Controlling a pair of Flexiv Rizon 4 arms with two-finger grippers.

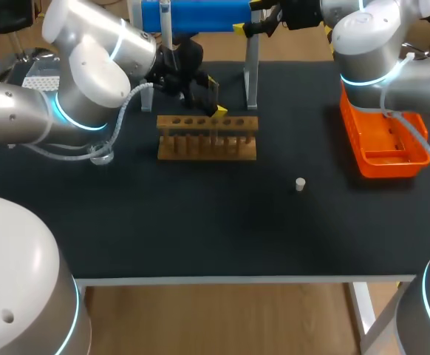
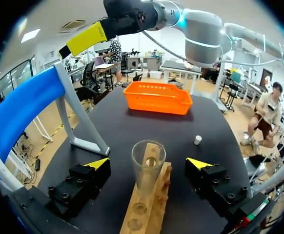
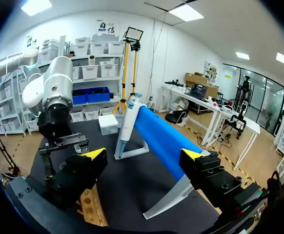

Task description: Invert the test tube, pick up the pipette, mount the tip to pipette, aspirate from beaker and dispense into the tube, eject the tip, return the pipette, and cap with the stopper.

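A clear test tube [image 2: 148, 168] stands upright in the wooden rack [image 2: 149, 204], its mouth open toward the wrist. My left gripper [image 2: 148, 163] is open, one yellow tip on each side of the tube and neither touching it. In the head view this gripper [image 1: 213, 103] hangs over the rack [image 1: 207, 137]. The pipette [image 3: 127, 124] hangs on the blue stand [image 3: 164, 141], ahead of my open right gripper [image 3: 144, 155], which holds nothing. In the head view the right gripper [image 1: 263, 27] is at the far edge beside the stand [image 1: 196, 15]. A small white stopper [image 1: 300, 184] lies on the mat.
An orange basket [image 1: 383, 140] stands at the right edge of the table. A glass beaker [image 1: 102, 154] sits left of the rack, under my left arm. A white tip box [image 1: 41, 78] is at the far left. The dark mat [image 1: 200, 222] covers the table.
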